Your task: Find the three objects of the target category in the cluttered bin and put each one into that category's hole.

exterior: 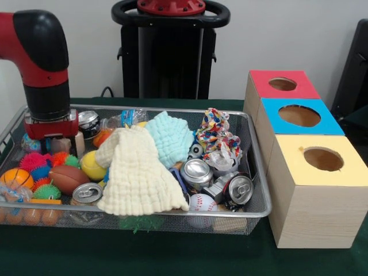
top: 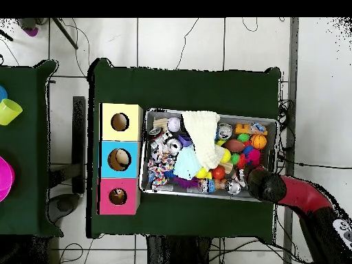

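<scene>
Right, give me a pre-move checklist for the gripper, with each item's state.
1. Gripper over the bin: ok, at the corner by the spiky balls.
2. Fingers open: ok, though partly hidden among the clutter.
3. Anything held: cannot tell.
4. Red box hole unblocked: ok.
5. Clutter exposed: not ok, the cream cloth and mint cloth cover the middle.
6. Cans reachable: ok, on top.
</scene>
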`<state>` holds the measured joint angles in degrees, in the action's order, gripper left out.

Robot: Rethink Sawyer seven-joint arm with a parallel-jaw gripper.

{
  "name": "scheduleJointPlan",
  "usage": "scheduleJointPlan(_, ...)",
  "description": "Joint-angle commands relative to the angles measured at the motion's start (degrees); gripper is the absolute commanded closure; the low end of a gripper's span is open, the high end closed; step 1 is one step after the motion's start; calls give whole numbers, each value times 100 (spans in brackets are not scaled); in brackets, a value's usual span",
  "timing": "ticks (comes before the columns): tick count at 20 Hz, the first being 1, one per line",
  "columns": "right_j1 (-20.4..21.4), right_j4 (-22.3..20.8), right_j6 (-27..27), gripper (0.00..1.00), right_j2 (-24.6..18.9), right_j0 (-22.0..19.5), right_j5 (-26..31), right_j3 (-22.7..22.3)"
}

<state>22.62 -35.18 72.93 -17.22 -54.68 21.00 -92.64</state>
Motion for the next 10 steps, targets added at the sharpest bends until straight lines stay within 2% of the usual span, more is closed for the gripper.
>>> scheduleJointPlan(1,-832,-497,-30,0,-29,-82,-195,-127)
scheduleJointPlan(10,-447,-452,304,0,131,67,-274,-524)
